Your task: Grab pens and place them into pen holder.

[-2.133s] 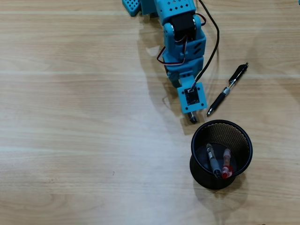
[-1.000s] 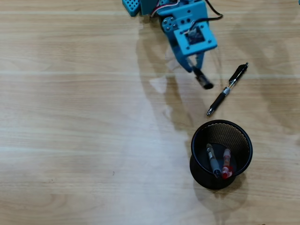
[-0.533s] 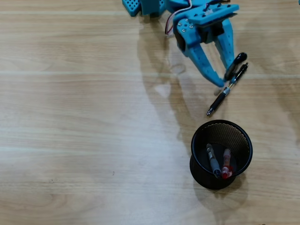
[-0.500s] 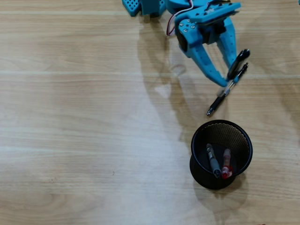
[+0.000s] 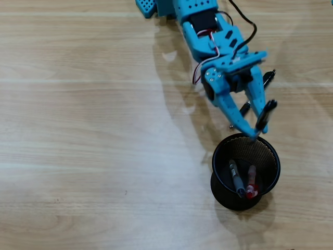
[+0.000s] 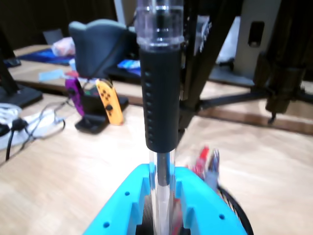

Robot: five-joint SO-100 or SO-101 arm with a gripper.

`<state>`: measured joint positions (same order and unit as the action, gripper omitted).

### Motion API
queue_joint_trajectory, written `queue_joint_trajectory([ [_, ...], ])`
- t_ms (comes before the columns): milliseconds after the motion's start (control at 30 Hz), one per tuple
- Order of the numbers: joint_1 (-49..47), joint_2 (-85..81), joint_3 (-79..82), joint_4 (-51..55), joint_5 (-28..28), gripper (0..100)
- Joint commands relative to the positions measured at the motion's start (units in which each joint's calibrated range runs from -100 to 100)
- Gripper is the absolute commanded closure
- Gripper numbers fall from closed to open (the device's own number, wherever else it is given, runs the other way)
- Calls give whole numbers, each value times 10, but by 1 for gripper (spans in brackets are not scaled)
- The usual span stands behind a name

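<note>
Holding a pen point(image 6: 159, 98) with clear barrel and black grip, the blue gripper point(image 5: 255, 127) is clamped on its clear lower part in the wrist view. Overhead, gripper sits at the far rim of the pen holder point(image 5: 220, 183), just above it. Pen's top end point(image 5: 269, 77) shows behind the arm. Two pens inside the holder: grey-black one point(image 5: 235, 177), red one point(image 5: 251, 182). Wooden surface point(image 5: 93, 156) underneath.

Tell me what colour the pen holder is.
Black wire mesh; the pen holder shows best in the overhead view.
</note>
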<state>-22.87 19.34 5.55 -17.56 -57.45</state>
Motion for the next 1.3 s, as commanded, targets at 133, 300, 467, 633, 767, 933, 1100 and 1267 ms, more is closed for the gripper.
queue_joint_trajectory([
  [133,14,110,-174,-11,-1,97],
  [300,14,124,-180,-11,-1,97],
  [467,14,122,-179,-11,-1,89],
  [633,9,121,-181,-11,-1,85],
  [767,6,118,-177,-10,1,85],
  [933,-11,27,-127,77,3,96],
  [1100,-19,-96,-62,238,3,98],
  [1267,-20,-206,6,367,3,98],
])
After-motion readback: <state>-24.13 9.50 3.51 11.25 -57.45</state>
